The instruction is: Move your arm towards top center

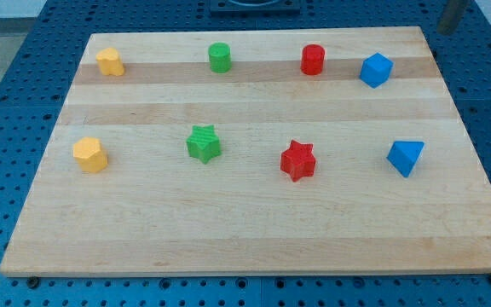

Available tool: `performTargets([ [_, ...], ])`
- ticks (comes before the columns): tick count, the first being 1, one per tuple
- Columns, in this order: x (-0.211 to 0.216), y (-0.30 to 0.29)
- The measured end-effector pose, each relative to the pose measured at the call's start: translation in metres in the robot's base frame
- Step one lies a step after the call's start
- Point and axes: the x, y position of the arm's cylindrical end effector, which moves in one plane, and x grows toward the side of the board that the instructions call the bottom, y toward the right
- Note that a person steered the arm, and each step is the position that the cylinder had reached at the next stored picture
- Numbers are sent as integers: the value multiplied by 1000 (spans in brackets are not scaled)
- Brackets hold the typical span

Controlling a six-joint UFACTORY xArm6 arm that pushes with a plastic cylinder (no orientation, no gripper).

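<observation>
A wooden board (254, 230) carries several blocks in two rows. The upper row, from the view's left, holds a yellow block (110, 61), a green cylinder (220, 57), a red cylinder (313, 60) and a blue cube (376, 70). The lower row holds a yellow block with flat faces (90, 154), a green star (204, 143), a red star (297, 160) and a blue triangular block (406, 157). A grey rod enters at the view's top right corner. My tip (442, 31) is just off the board's top right corner, up and right of the blue cube, touching no block.
The board lies on a blue perforated table (7, 102) that surrounds it on all sides. A dark fixture (254, 5) sits beyond the board's top edge near the middle.
</observation>
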Motion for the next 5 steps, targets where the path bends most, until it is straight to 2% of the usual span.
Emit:
performTargets([
  [2, -3, 1],
  [4, -11, -120],
  [5, -5, -159],
])
